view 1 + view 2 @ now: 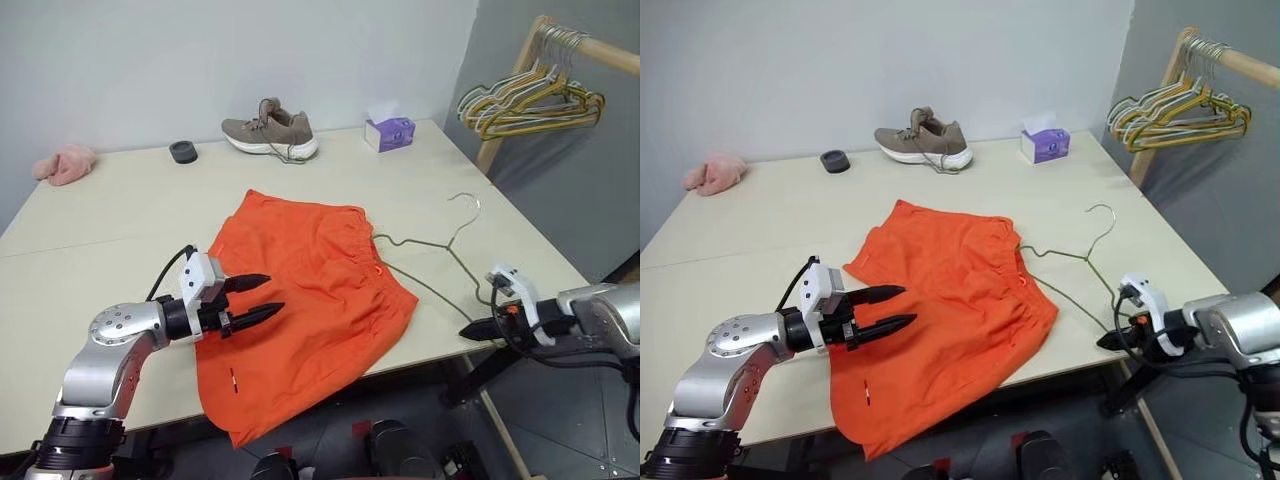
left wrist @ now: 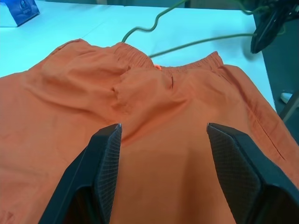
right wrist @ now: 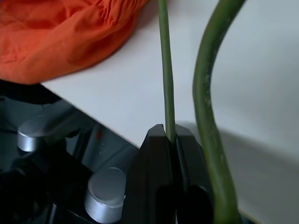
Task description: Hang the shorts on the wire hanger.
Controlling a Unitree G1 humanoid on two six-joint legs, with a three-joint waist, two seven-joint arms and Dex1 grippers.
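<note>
I'm looking down on a pale beige table (image 1: 120,240) with the shorts (image 1: 310,300) spread flat near its front edge, one leg draping over that edge. Just beside them lies the wire hanger (image 1: 440,250), part of it under the waistband. Along the far side I see a pink fluffy cloth (image 1: 65,163), a small dark round object (image 1: 183,151), a shoe (image 1: 271,130) and a tissue box (image 1: 389,131).

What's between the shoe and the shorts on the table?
Nothing: in the left eye view, only bare table separates the shoe from the shorts.
</note>
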